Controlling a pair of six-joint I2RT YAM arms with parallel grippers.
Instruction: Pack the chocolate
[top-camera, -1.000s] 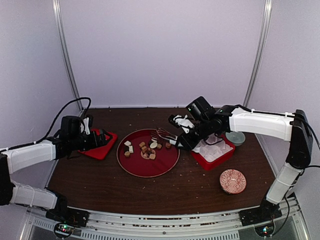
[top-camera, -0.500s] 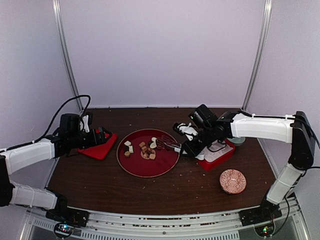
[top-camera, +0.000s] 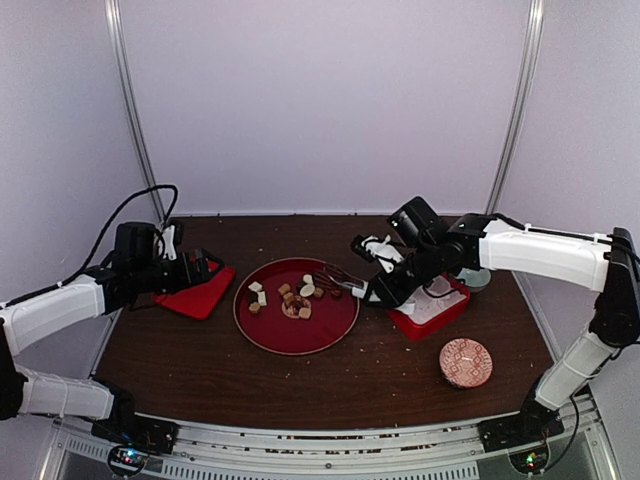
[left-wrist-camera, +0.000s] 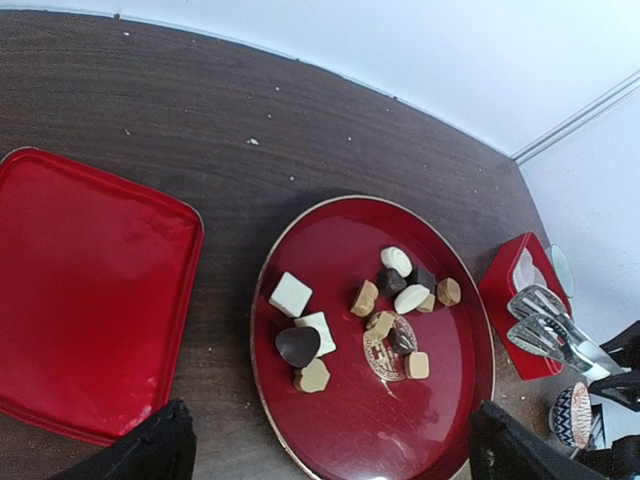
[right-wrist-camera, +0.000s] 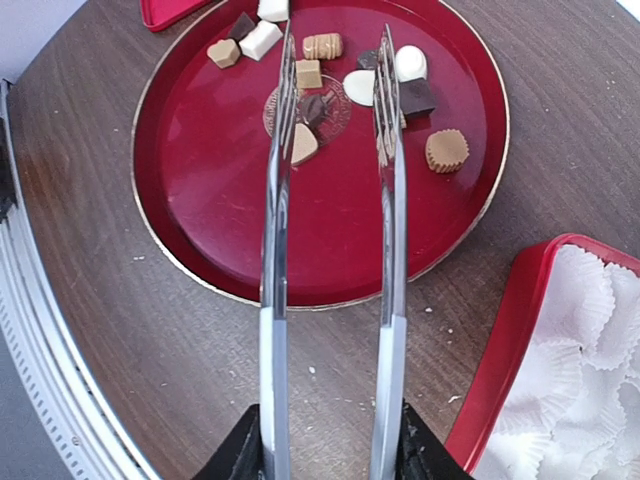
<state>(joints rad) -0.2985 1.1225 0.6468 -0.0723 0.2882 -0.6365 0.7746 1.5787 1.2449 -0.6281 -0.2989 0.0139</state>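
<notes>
Several chocolates lie on the plate just beyond our right gripper, which clamps the tongs, blades apart; we should straddle one piece squarely before squeezing gently.

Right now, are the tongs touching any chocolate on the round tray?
Apart. The left wrist view shows the tongs clear of the chocolate, with bare round tray between.

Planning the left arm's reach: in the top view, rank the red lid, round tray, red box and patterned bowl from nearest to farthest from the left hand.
1. Red lid, far left, right by the left hand.
2. Round tray, centre.
3. Red box, right of the tray.
4. Patterned bowl, near right.
</notes>
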